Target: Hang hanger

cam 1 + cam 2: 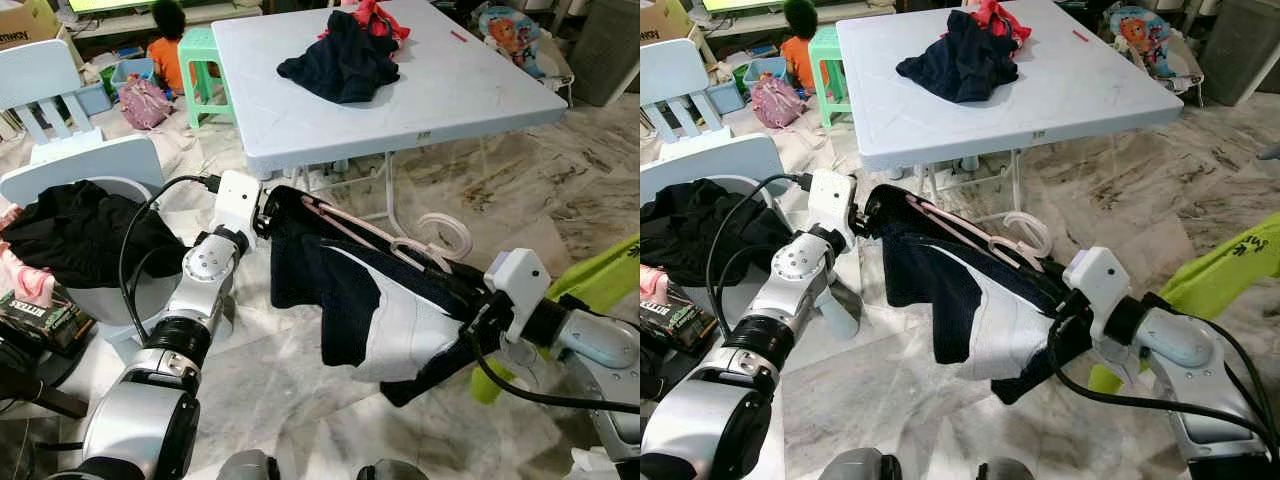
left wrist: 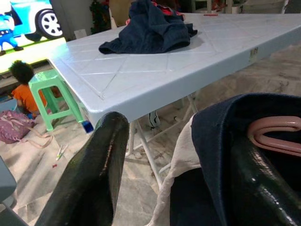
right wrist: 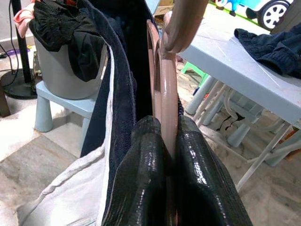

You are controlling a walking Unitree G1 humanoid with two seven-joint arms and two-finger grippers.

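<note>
Right gripper point(image 3: 167, 141): low right, clamped on pink hanger point(image 3: 162, 84).
Left gripper point(image 2: 188, 155): raised left, fingers spread around navy garment point(image 1: 340, 290).

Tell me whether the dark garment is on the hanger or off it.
On. The dark garment drapes over the pink hanger, stretched between the left gripper and the right gripper.

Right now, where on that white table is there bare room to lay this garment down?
The white table is bare along its near edge and left side, and right of the dark clothes pile. The far middle is crowded by that pile. A small red item lies near the far right.
</note>
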